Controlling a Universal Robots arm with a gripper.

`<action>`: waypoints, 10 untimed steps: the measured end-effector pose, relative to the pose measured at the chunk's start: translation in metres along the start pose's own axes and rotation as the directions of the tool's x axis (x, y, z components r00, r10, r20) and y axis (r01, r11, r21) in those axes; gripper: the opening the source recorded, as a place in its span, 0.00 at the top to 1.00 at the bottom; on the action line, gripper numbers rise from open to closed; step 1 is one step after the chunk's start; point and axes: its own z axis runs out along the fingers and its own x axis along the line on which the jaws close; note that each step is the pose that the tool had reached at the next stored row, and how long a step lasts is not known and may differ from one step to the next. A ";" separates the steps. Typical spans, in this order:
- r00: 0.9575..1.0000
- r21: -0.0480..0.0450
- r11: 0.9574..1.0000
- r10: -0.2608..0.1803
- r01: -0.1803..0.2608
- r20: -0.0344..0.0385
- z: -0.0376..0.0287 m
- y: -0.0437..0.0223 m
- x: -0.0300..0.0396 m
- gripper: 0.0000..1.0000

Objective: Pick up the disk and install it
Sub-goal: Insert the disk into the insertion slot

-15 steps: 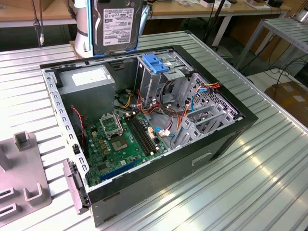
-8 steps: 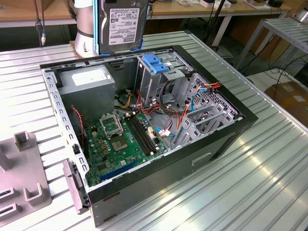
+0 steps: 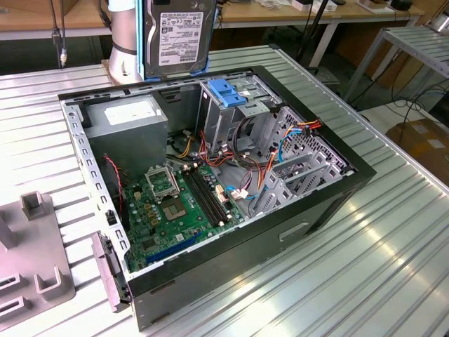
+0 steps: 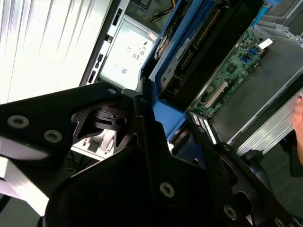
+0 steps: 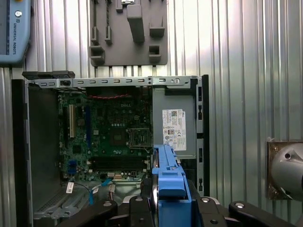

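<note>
- Disk [image 3: 177,35]: silver-grey drive with a white printed label on its face and blue carrier rails down both long edges. In the exterior view it stands upright in the air above the far edge of the computer case [image 3: 330,203].
- Black gripper [image 5: 170,199]: clamped on the disk's blue-railed end, directly over the case's open side.
- Computer case: lies on its side on the ribbed metal table [image 3: 379,281]. It holds a green motherboard [image 3: 175,203], a grey power-supply box [image 3: 130,126], a metal drive cage [image 3: 231,112] with a blue handle, and loose coloured cables [image 3: 266,161].
</note>
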 end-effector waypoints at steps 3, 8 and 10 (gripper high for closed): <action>1.000 0.000 1.000 0.000 0.000 0.000 0.0000 -0.0005 0.0021 0.63; 1.000 0.000 1.000 0.000 0.000 0.000 0.0001 -0.0012 0.0094 0.63; 1.000 0.000 1.000 0.000 0.000 0.000 0.0000 -0.0015 0.0155 0.63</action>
